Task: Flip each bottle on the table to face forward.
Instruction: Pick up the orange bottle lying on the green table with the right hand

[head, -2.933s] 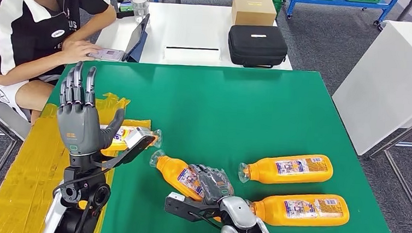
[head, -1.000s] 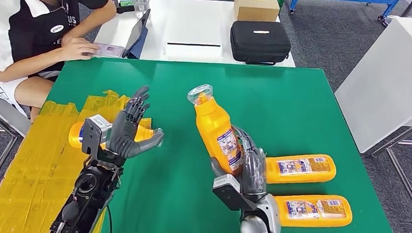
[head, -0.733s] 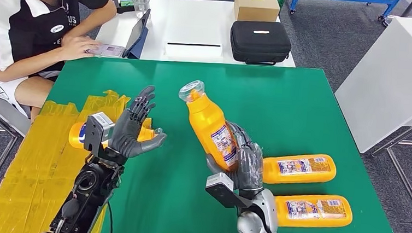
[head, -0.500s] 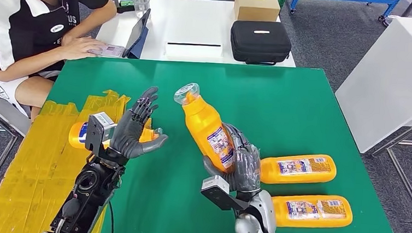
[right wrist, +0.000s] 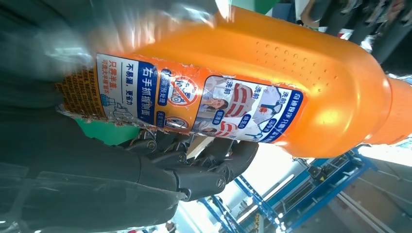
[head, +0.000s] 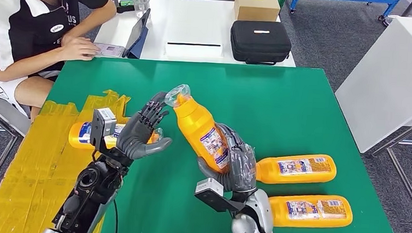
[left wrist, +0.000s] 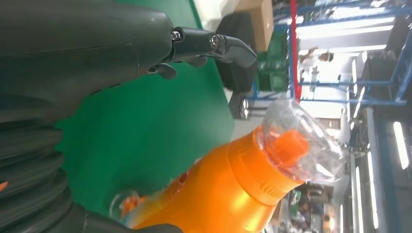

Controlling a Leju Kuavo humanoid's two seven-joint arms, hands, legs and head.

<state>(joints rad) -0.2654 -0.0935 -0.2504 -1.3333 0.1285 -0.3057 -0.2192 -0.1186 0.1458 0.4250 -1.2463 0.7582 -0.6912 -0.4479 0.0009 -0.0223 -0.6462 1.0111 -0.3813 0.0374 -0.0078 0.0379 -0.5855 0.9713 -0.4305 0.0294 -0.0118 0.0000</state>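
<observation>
My right hand (head: 233,165) grips the orange bottle (head: 200,131), tilted. Left hand (head: 139,134) open, fingertips near its cap. I should seat that palm firmly before releasing.

Raised bottle (head: 200,131) between both hands

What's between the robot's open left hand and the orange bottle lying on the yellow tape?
Nothing in the head view: the left hand overlaps that bottle on the tape, hiding its middle.
</observation>
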